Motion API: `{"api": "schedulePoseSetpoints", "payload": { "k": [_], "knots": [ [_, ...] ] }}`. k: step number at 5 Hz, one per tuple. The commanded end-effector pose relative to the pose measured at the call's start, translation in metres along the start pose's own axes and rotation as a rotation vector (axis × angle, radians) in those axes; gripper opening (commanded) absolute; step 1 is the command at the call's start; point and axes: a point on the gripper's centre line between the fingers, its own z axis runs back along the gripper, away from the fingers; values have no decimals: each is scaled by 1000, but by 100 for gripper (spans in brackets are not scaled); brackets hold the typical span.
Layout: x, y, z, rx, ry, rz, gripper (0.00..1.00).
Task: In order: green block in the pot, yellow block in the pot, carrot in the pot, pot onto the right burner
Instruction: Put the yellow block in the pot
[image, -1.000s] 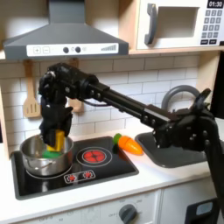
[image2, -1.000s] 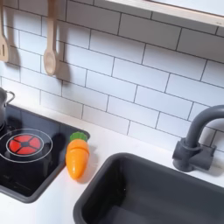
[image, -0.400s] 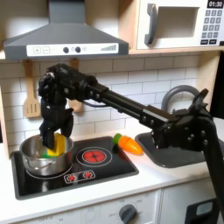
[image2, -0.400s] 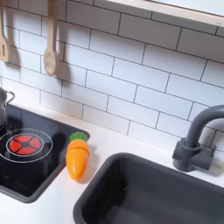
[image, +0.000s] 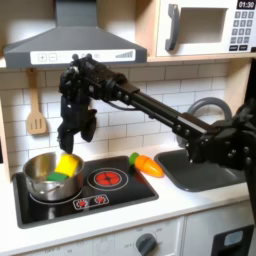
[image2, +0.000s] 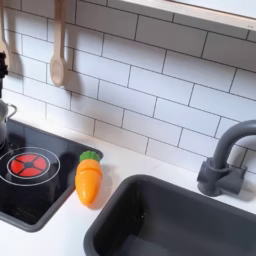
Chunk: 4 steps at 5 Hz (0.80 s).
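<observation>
Reading "01:30" in pale digits, a small clock display (image: 246, 4) sits at the upper right corner of the first exterior view, on the microwave (image: 205, 27); its keypad below is too small to read. The red markings on the front strip of the stove (image: 85, 190) cannot be made out either.

The pot (image: 42, 175) is a shiny silver saucepan with low walls, standing on the burner at the lower left of the first exterior view. Inside it lie the yellow block (image: 68, 163), against the wall nearer the middle of the frame, and the green block (image: 56, 176) just beside and slightly lower, touching or nearly touching it. In the second exterior view a sliver of the pot's rim shows at the far left edge.

The carrot (image: 146, 165) is orange and tapered with a green leafy end. In the first exterior view it lies on the white counter (image: 190, 205) between the stove and the dark sink (image: 205, 170), leafy end toward the stove. In the second exterior view it lies at lower centre, leaves pointing up-frame.

The gripper (image: 67, 140) hangs above the pot, left of centre in the first exterior view, its fingertips at the top edge of the yellow block; I cannot tell how far its jaws are parted.
</observation>
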Motion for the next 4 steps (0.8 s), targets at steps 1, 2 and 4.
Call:
{"api": "schedulePoseSetpoints", "payload": {
  "k": [1,2,4],
  "knots": [
    [-11,-7,0,-8,12,-10,100],
    [-18,-9,0,-14,20,-12,100],
    [-33,-13,-8,-17,47,-25,100]
  ]
}}
